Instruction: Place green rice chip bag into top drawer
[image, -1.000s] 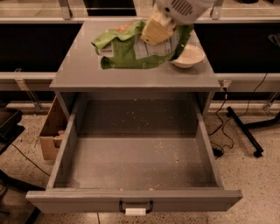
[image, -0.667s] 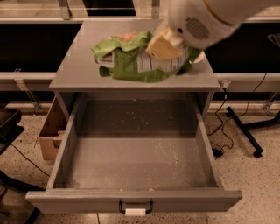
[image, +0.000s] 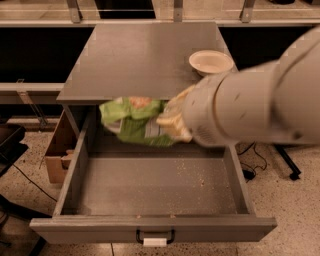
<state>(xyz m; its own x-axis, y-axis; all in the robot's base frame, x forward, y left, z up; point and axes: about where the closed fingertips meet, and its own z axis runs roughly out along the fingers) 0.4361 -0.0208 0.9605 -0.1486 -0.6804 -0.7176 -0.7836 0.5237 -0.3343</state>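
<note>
Across the upper part of the scene stood the flat grey bench (image: 135, 55), and below its front edge the top drawer (image: 75, 170), a wide, deep grey box with a flat front, stood open with its floor bare of any bag, so the opening step looked done. From the right reached the thick pale-grey robot arm (image: 270, 100), crossing above the drawer's right wall. At its end the tan-tipped gripper (image: 172, 122) hung over the rear of the drawer cavity, just below the bench edge, its jaws clamped on the right end of the green rice chip bag (image: 132, 120), a crinkly light-green foil pouch with a pale label. That bag was off the bench and in the air above the drawer floor, apparently touching neither. By my judgement the pick-up was finished and the carry nearly so, while lowering, release and withdrawal were left. A round white bowl (image: 211, 61) sat near the bench's right edge, apart from the bag. Smallest were the dark metal handle (image: 155, 235) on the drawer front and the pale crumbs (image: 200, 177) scattered on the drawer floor.
</note>
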